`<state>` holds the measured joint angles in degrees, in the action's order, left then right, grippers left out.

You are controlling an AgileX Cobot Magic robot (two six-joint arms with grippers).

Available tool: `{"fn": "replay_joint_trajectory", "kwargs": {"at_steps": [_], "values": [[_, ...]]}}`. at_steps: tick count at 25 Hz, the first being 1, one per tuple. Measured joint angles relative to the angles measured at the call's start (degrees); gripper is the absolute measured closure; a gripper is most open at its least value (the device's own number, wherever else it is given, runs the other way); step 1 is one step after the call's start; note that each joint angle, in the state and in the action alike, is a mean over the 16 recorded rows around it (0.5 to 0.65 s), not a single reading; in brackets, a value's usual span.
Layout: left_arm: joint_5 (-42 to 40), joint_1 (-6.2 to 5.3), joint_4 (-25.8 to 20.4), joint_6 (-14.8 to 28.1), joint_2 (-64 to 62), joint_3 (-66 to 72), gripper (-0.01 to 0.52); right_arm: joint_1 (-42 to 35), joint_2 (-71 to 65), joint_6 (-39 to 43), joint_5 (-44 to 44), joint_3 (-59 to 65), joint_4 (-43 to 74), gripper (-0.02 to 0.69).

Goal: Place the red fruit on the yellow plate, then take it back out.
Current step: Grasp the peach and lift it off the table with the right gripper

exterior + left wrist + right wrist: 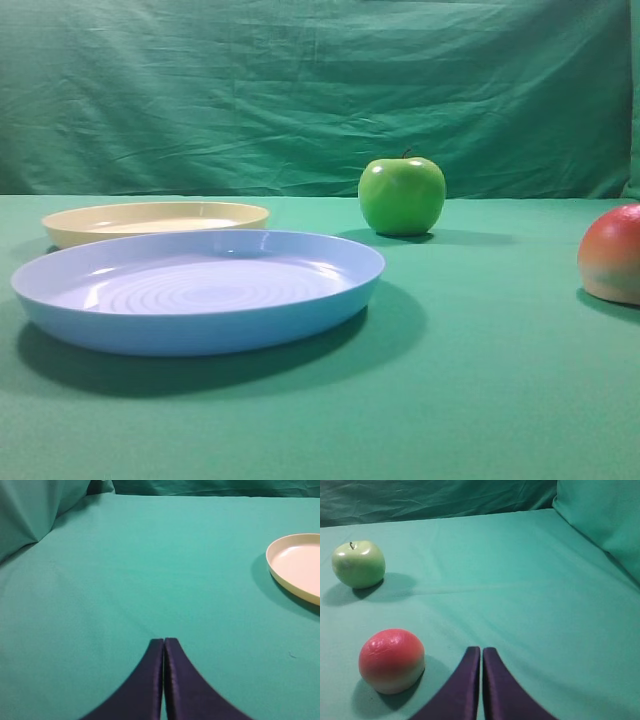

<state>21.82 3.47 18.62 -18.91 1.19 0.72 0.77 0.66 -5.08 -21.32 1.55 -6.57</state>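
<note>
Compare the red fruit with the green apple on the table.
The red fruit is red on top, fading to a pale base; the green apple is green all over. The apple has a dark stem; the red fruit shows none. The red fruit lies close to the shut right gripper; the apple sits farther off. Both are round, similar in size and rest on the green cloth.

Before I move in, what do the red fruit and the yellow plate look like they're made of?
The red fruit: probably a plastic or foam replica, with a smooth, slightly waxy skin, soft highlights and a flat-looking base. The yellow plate: likely moulded plastic, semi-gloss, with a thin even rim and a soft sheen inside. Neither is certain from looks alone.
</note>
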Motion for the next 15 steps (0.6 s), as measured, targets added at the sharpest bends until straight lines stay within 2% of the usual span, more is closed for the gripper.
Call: {"fn": "replay_joint_trajectory", "kwargs": {"at_steps": [8,15], "values": [[0.0,0.0,0.0,0.0,0.0,0.0,0.514,0.0,-0.13,0.0,-0.86,-0.37,0.0,0.665],[0.0,0.0,0.0,0.0,0.0,0.0,0.514,0.32,-4.38,-0.16,-5.19,-5.58,-0.04,0.665]]}}
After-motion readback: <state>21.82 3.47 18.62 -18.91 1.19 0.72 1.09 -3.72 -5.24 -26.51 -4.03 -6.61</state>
